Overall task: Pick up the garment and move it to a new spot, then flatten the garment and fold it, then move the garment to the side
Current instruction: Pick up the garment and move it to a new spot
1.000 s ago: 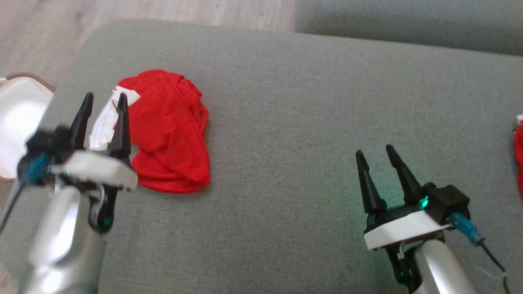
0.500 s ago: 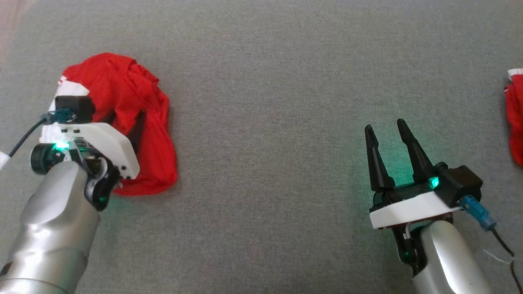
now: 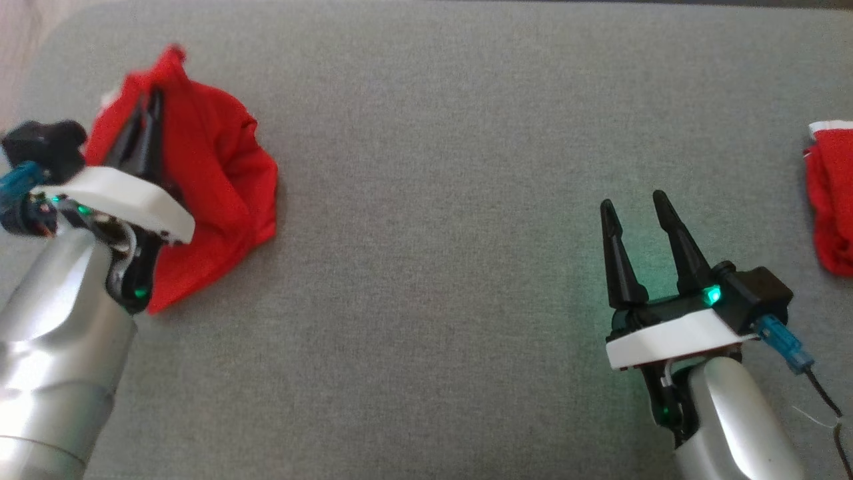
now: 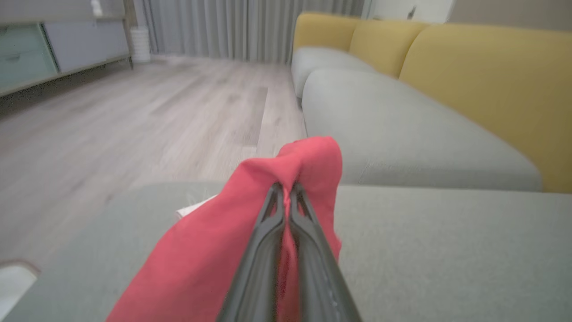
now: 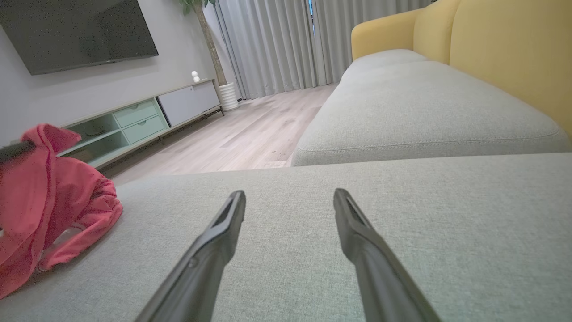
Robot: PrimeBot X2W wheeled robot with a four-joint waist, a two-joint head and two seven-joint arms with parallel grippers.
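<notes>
The red garment (image 3: 213,173) is bunched at the left of the grey cushion (image 3: 440,200), part of it pulled up into a peak. My left gripper (image 3: 150,107) is shut on that peak; the left wrist view has the two fingers pressed together with red cloth (image 4: 214,250) pinched between them, and a bit of white trim beside it. The garment (image 5: 49,214) also hangs at the left of the right wrist view. My right gripper (image 3: 633,207) hovers open over bare cushion at the lower right, its fingers (image 5: 223,228) spread with nothing between them.
A second red cloth with white trim (image 3: 830,200) lies at the right edge of the cushion. Behind the cushion run grey sofa seats (image 4: 402,129) with yellow backrests (image 4: 491,80). Wooden floor (image 4: 111,120) and a low cabinet (image 5: 147,116) lie beyond.
My left gripper came down onto the garment, shut on it and has lifted a fold upward. The head camera tilted, shifting the whole picture. The right arm has hardly moved.
</notes>
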